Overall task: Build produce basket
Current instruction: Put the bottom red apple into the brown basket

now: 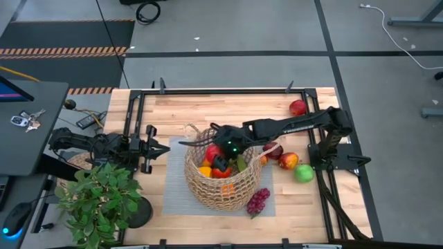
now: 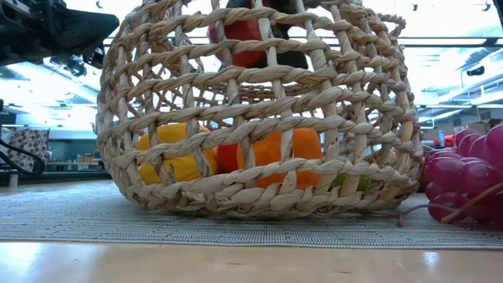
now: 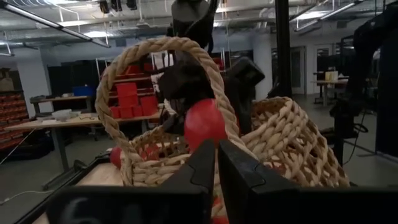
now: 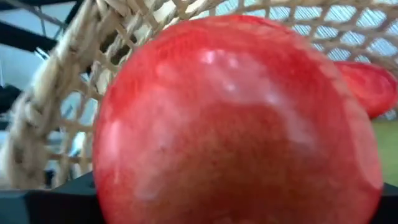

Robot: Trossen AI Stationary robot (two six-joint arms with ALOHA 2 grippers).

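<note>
- Filling my right wrist view, a red apple [image 4: 236, 121] sits pinched in the right hand [image 1: 223, 153], wicker weave right behind it.
- From above, I see that hand reaching over the basket [image 1: 220, 185], apple held just above the opening.
- Basket stands on the grey mat [image 1: 176, 197] mid-table [image 1: 208, 111], with yellow [image 2: 177, 161] and orange [image 2: 287, 149] pieces showing through the weave at table height.
- Purple grapes [image 1: 257, 201] lie on the mat just beside the basket.
- More produce waits near the right arm: a red apple [image 1: 297, 107] by the back edge, a red-yellow apple [image 1: 288, 161] and a green apple [image 1: 304, 173] touching.
- My left hand [image 1: 154, 148] rests left of the basket, fingers [image 3: 239, 177] pressed together, holding nothing.
- Potted plant [image 1: 100, 200] at the front left corner.
</note>
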